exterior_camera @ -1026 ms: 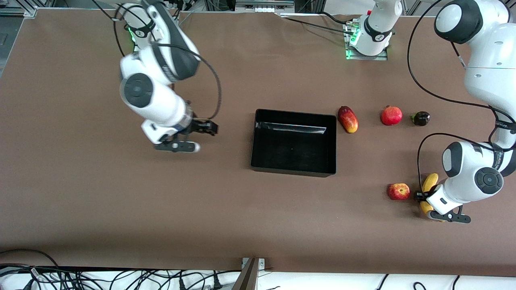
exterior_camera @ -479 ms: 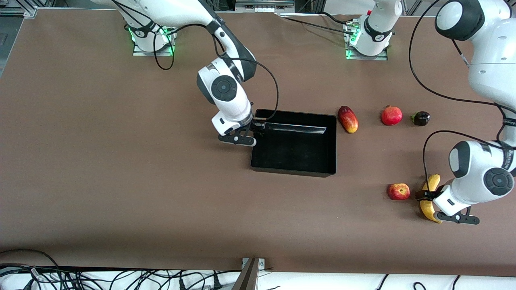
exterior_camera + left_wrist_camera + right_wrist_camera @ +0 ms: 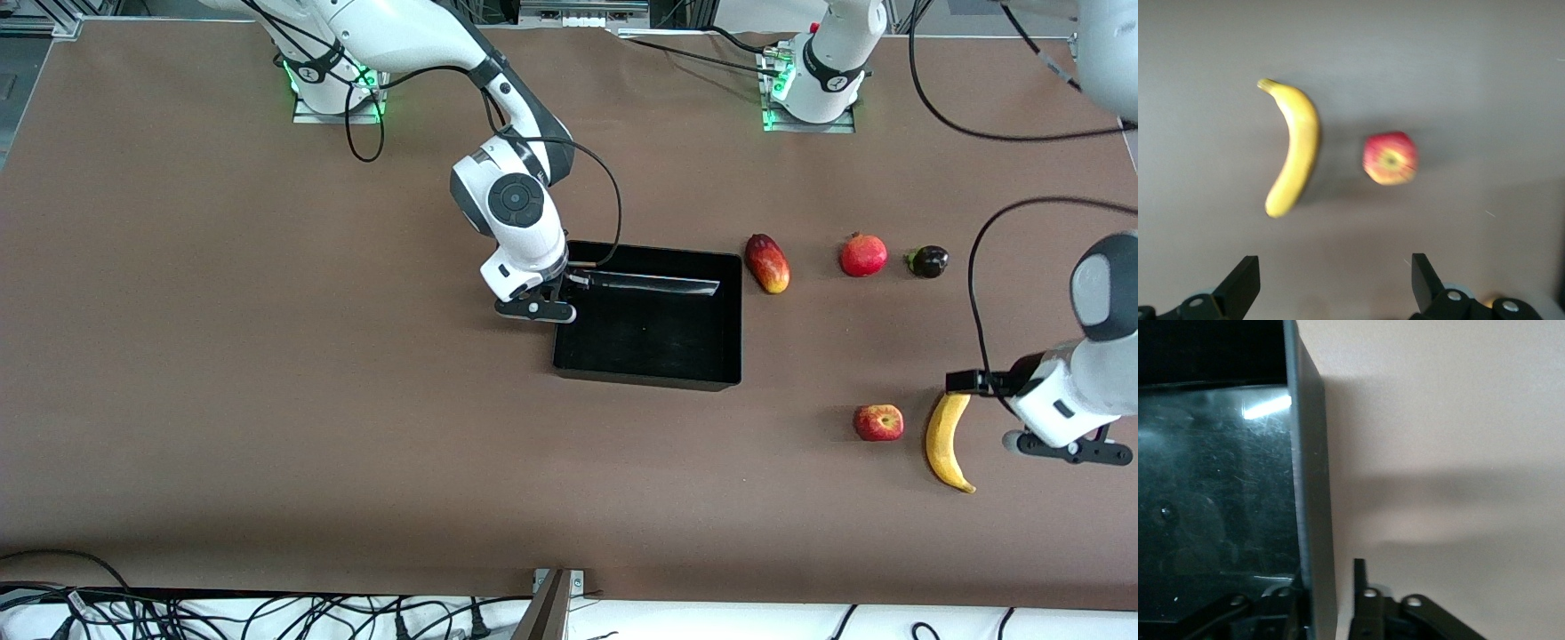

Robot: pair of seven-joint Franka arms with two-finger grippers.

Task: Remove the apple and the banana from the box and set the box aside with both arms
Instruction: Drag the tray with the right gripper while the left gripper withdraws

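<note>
The black box (image 3: 649, 378) lies at mid-table. My right gripper (image 3: 562, 284) is low at the box's wall toward the right arm's end and is closing. In the right wrist view my right gripper (image 3: 1328, 587) straddles that wall (image 3: 1313, 487), one finger inside and one outside. The yellow banana (image 3: 945, 440) and the red apple (image 3: 879, 422) lie side by side on the table toward the left arm's end. My left gripper (image 3: 966, 382) is open and empty, raised over the table by the banana's end. In the left wrist view the banana (image 3: 1293, 150) and the apple (image 3: 1390, 157) lie below my left gripper (image 3: 1335, 287), untouched.
A red-yellow mango-like fruit (image 3: 767, 263), a round red crowned fruit (image 3: 863, 255) and a small dark purple fruit (image 3: 929, 261) lie in a row beside the box, toward the left arm's end. Cables hang along the table's front edge.
My right arm swung from the open table to the box's wall and lowered onto it. My left gripper rose off the banana and drew away toward the left arm's end; the banana stayed on the table.
</note>
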